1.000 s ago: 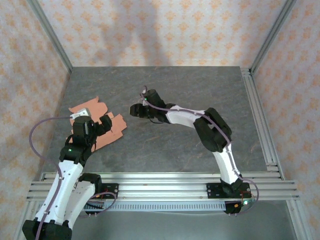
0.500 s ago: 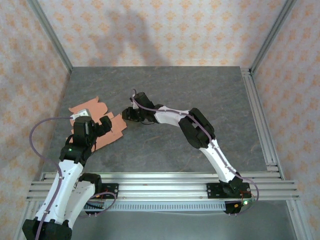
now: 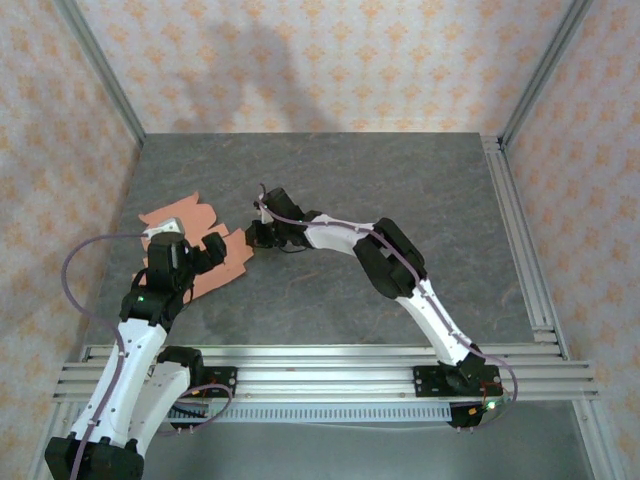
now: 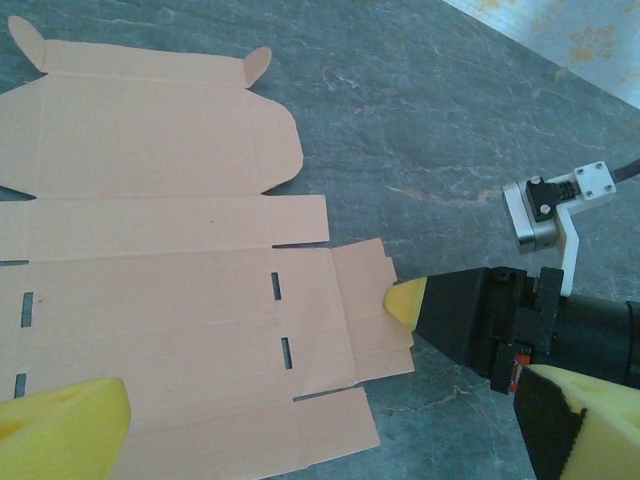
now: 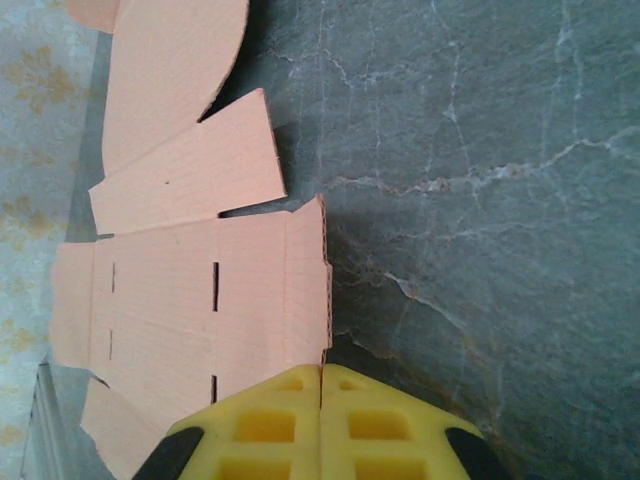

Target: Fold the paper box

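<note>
The paper box (image 3: 232, 256) is a flat salmon-orange die-cut sheet with flaps and slots, lying at the left of the table (image 3: 400, 190). My left gripper (image 3: 200, 256) hovers over its near part, wide open, with the sheet (image 4: 170, 260) between the two yellow pads (image 4: 60, 430) and untouched by them. My right gripper (image 3: 252, 236) reaches in from the right. Its yellow tips (image 4: 405, 300) meet the sheet's small right-hand flap. In the right wrist view the gripper (image 5: 322, 372) is shut, with the slightly raised edge of the flap (image 5: 305, 280) running into the seam between the pads.
Aluminium rails (image 3: 320, 365) carry the arm bases along the near edge, and another rail (image 3: 520, 240) runs down the right side. Patterned walls (image 3: 320, 60) enclose the back and sides. Bare grey table lies to the right of the sheet.
My right gripper has slid left to the sheet's right flap and closed on its edge. The left arm and the sheet have stayed where they were.
</note>
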Available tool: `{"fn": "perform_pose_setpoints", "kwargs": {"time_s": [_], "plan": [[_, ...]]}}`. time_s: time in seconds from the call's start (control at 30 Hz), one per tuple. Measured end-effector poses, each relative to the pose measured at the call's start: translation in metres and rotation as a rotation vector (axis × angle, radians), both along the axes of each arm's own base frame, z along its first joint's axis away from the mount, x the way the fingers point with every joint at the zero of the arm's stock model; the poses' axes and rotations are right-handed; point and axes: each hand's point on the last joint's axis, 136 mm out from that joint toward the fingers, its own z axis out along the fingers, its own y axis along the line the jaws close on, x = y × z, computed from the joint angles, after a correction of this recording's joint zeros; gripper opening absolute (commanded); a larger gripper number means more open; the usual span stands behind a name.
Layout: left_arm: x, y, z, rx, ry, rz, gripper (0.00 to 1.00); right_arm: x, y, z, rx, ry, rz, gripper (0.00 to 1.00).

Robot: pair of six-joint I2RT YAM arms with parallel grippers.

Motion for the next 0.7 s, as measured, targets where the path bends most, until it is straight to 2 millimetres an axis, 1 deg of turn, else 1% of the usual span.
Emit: {"fn": "perform_pose_setpoints", "kwargs": {"time_s": [0.1, 0.13, 0.2, 0.3, 0.37, 0.47, 0.57, 0.63, 0.67, 0.7], "plan": [[0.0, -0.002, 0.0, -0.007, 0.001, -0.009, 1.0, -0.001, -0.018, 0.009, -0.032, -0.032, 0.002, 0.0], [0.0, -0.003, -0.001, -0.009, 0.002, -0.013, 1.0, 0.0, -0.027, 0.013, -0.041, -0.042, 0.0, 0.0], [0.001, -0.005, -0.002, -0.016, 0.008, -0.021, 1.0, 0.003, -0.047, 0.019, -0.061, -0.062, -0.003, 0.0], [0.001, -0.006, -0.008, -0.019, 0.027, -0.026, 1.0, 0.009, -0.084, 0.022, -0.125, -0.096, 0.015, 0.0], [0.002, -0.006, -0.014, -0.019, 0.044, -0.026, 1.0, 0.013, -0.112, 0.02, -0.195, -0.115, 0.044, 0.0], [0.004, -0.007, -0.025, -0.024, 0.082, -0.028, 1.0, 0.016, -0.149, 0.015, -0.298, -0.143, 0.103, 0.0], [0.009, -0.015, -0.037, -0.029, 0.123, -0.048, 1.0, 0.012, -0.181, 0.008, -0.391, -0.159, 0.196, 0.0], [0.011, -0.022, -0.044, -0.035, 0.149, -0.07, 1.0, 0.01, -0.197, 0.004, -0.445, -0.177, 0.256, 0.0], [0.013, -0.027, -0.048, -0.036, 0.162, -0.085, 1.0, 0.01, -0.204, 0.003, -0.475, -0.189, 0.281, 0.01], [0.015, -0.031, -0.051, -0.039, 0.172, -0.097, 1.0, 0.011, -0.21, 0.003, -0.498, -0.198, 0.295, 0.17]]}}
